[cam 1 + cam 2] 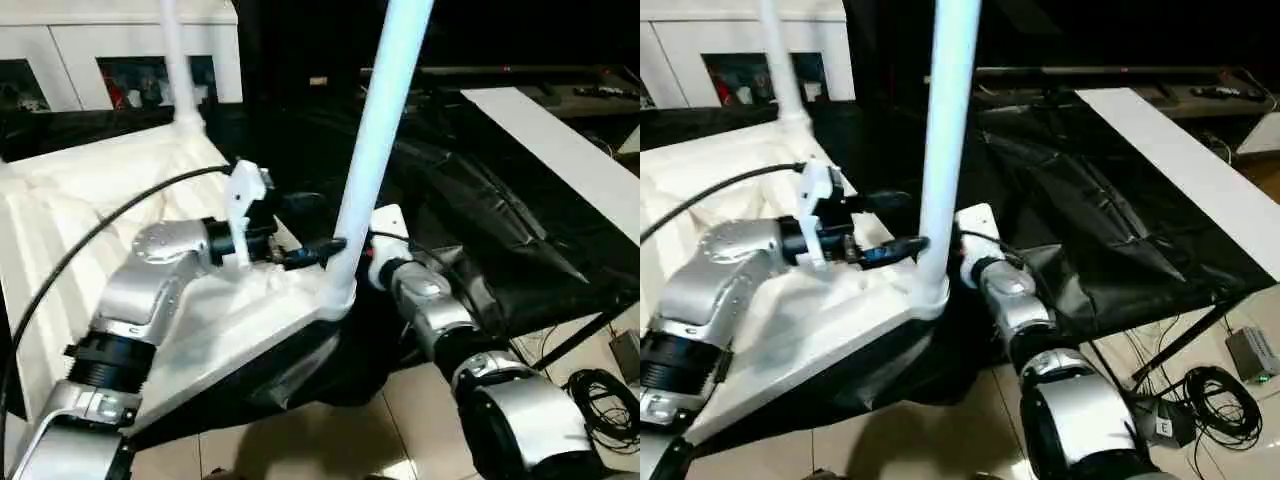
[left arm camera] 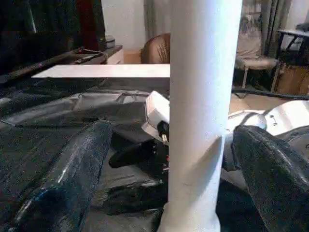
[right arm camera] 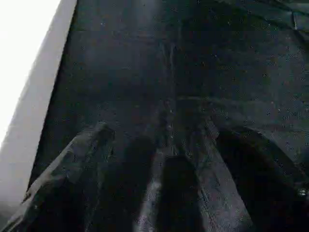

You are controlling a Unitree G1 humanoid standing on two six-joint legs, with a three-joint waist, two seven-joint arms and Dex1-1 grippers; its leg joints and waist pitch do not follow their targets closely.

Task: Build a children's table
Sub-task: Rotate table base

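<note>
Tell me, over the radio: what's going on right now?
Left gripper open around near leg, not clamped. Right gripper open, empty. Two legs standing in tabletop. Black sheet alongside.

Lay upside down, white plastic tabletop (image 1: 60,210), ribbed underside up, resting on black sheeting. Near corner socket (image 1: 338,296) held a long white tapered leg (image 1: 378,130), upright w/ slight tilt. Far corner carried a 2nd leg (image 1: 176,60), thinner-looking, also upright, in front of cabinet.
</note>
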